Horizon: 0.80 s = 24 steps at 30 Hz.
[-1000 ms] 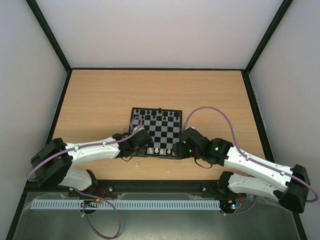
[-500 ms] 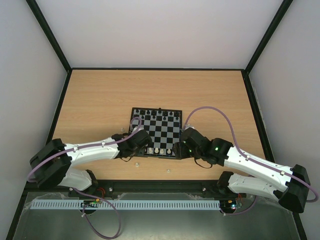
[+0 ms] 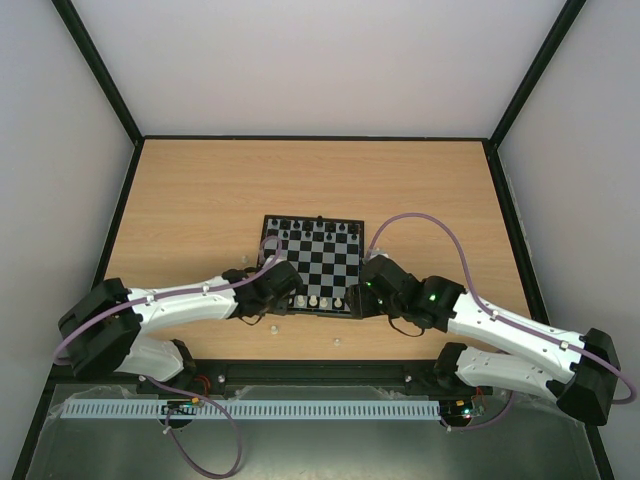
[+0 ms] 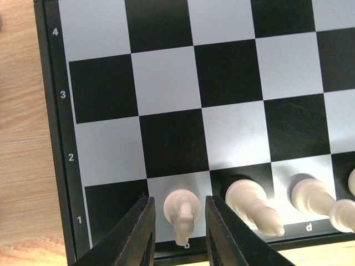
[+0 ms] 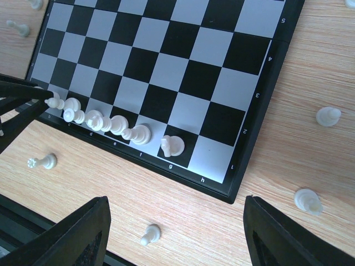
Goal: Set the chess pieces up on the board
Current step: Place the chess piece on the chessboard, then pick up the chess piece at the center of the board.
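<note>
The board [image 3: 325, 262] lies mid-table with black chess pieces [image 3: 315, 227] along its far rank and white ones [image 3: 318, 300] along its near rank. My left gripper [image 3: 297, 296] is at the board's near left corner. In the left wrist view it [image 4: 178, 224] is open, its fingers [image 4: 138, 238] on either side of a white knight [image 4: 182, 210] that stands on b1, with a gap on both sides. More white pieces [image 4: 252, 202] stand to its right. My right gripper [image 3: 358, 297] is open and empty [image 5: 177, 233], above the wood just off the board's near edge [image 5: 211, 191].
Loose white pieces lie on the wood around the board: a pawn [image 5: 150, 234] between my right fingers, one [image 5: 43, 162] near the left arm, and three [image 5: 328, 116] [image 5: 308, 200] right of the board. Black-framed walls enclose the table [image 3: 200, 190].
The left arm has shifted very slightly at the board's near left corner. The right arm and the pieces have not visibly moved.
</note>
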Motion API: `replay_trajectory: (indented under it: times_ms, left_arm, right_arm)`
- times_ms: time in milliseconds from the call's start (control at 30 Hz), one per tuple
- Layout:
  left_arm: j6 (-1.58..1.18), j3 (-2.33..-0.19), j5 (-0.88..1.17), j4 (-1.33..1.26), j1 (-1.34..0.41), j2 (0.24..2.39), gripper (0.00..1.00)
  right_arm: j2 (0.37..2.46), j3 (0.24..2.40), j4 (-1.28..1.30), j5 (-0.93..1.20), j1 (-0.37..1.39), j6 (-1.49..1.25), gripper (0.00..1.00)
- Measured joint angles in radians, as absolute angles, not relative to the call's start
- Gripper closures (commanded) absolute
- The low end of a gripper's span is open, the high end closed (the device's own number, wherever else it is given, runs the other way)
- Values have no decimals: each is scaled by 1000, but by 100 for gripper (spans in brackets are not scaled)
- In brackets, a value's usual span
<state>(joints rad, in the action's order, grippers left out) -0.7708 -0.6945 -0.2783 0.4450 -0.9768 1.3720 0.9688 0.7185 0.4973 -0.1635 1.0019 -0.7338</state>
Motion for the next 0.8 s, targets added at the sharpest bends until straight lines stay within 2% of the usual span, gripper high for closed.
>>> replay_trajectory:
  times_ms: [300,433,600,633,800]
  left_arm:
    - [-771,-694,-282,464,-977,1357,59]
    - [-773,-702,-290,493,-979,1299,43]
    - [-775,-707,-311,530,-995,1156,11]
    - [-777,-707,-316,539,-998,1123,2]
    - [-788,-707,-317,548,-1005,981,1]
  right_arm:
    - [969,719,497,-164,1002,-733,34]
    - [969,719,497,-164,1002,-733,32]
    - [974,719,497,-167,1002,-738,4]
    - [980,719,498,-169,1002,-736,1]
    - [1023,719,501,-196,1002,-742,1]
